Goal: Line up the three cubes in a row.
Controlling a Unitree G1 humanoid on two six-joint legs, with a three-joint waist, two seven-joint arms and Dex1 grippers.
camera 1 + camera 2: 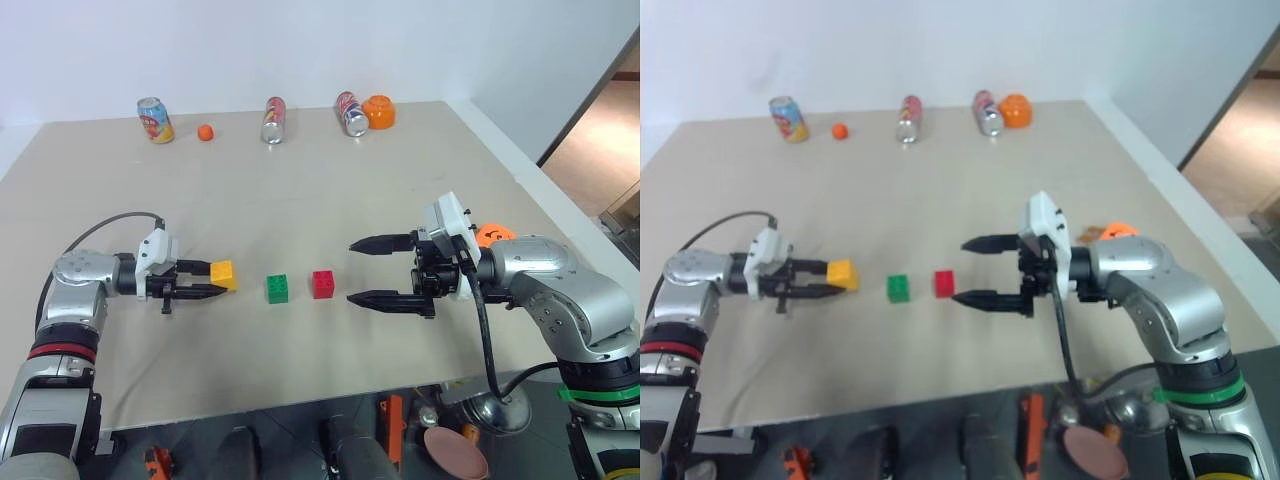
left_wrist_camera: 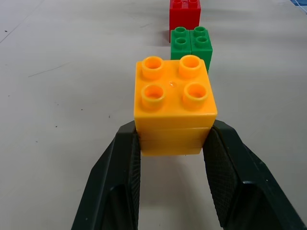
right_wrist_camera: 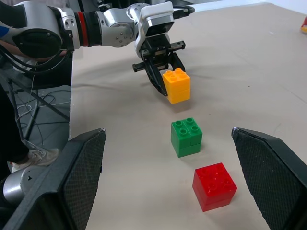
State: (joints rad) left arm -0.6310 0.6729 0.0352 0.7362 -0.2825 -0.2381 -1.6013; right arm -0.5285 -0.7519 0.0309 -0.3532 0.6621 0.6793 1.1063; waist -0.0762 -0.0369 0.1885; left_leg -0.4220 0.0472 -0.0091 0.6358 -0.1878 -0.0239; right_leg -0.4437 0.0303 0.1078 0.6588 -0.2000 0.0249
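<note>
Yellow cube (image 2: pixel 173 105) clenched in my L claw (image 1: pixel 205 282), low over bench (image 1: pixel 330 190), prob to set it inline w/ green cube (image 1: pixel 277 288) & red cube (image 1: pixel 323 284); R claw (image 1: pixel 385 270) released beside red.

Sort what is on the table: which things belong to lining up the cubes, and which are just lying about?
Job: yellow cube in the shut left gripper, green cube, red cube.

Lying about: three cans, small orange ball, orange toy at the far edge.
</note>
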